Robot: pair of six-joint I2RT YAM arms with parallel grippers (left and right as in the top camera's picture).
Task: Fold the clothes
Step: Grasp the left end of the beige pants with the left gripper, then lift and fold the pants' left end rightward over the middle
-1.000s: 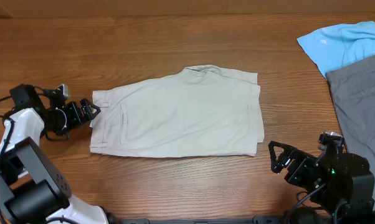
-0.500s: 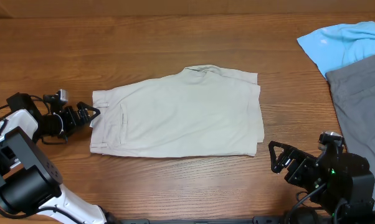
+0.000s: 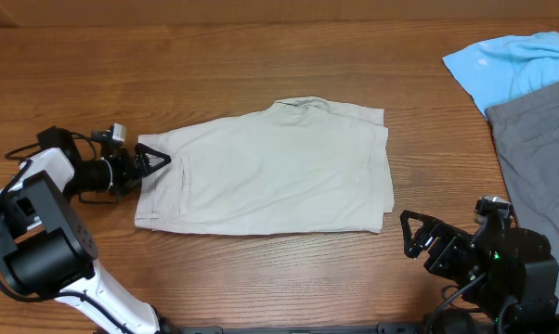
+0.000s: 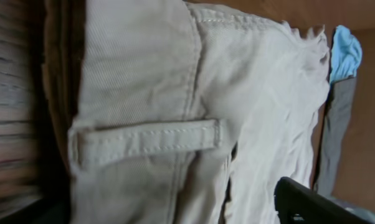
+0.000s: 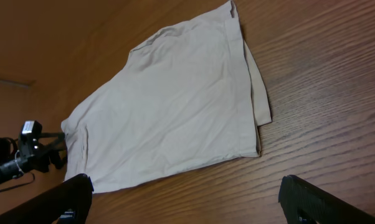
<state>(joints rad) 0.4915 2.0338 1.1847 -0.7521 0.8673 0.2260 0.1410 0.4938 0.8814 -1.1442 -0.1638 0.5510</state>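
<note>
The beige shorts [image 3: 270, 176] lie flat on the wooden table, waistband to the left, legs to the right. My left gripper [image 3: 154, 160] is open at the waistband's left edge, fingers either side of the cloth. In the left wrist view the shorts [image 4: 144, 74] fill the frame, with a belt loop [image 4: 144, 140] close up and the left gripper [image 4: 175, 208] spread wide around the fabric. My right gripper [image 3: 414, 232] is open and empty, off the shorts' lower right corner. The right wrist view shows the shorts [image 5: 169, 106] ahead of the right gripper [image 5: 194, 205].
A light blue shirt [image 3: 516, 65] and grey trousers [image 3: 539, 148] lie at the table's right edge, near the right arm. Both also show far off in the left wrist view, shirt [image 4: 346, 53] and trousers [image 4: 334, 137].
My left gripper moved right onto the waistband's edge. The shorts and the right arm have not moved.
</note>
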